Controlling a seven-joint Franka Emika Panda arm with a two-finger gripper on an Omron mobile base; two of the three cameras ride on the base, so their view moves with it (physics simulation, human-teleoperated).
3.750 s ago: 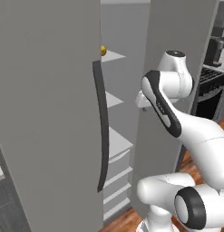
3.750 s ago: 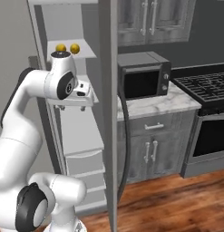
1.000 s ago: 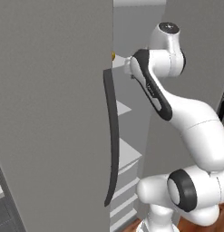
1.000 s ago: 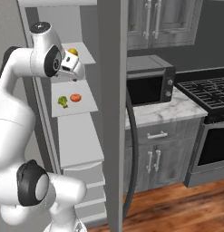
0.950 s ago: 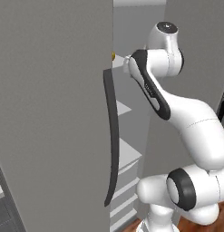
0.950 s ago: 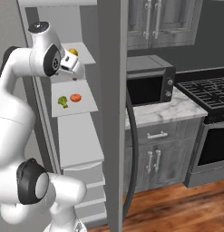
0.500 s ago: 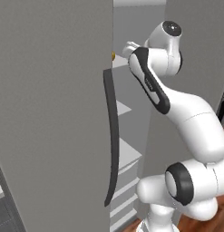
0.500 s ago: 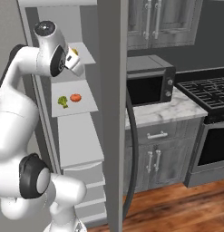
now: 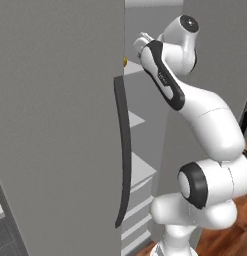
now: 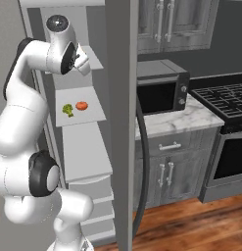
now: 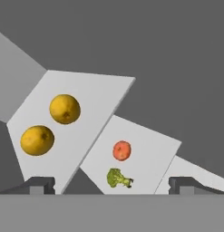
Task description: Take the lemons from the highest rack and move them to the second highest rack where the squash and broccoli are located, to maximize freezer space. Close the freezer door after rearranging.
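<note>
I am looking at my arm [image 9: 210, 125], which is showing glossy white, rounded shells linked by dark grey bands at the joints. A long dark panel is running along the upper link [image 9: 162, 75] in the left base view, and a dark round cap is topping the uppermost joint [image 10: 57, 22] (it carries a small pale dot at its centre). Lower down, a black ring is circling a grey disc on the big joint [image 10: 41, 180]. I am seeing two small dark finger tips [image 11: 41, 185] in the hand view.
</note>
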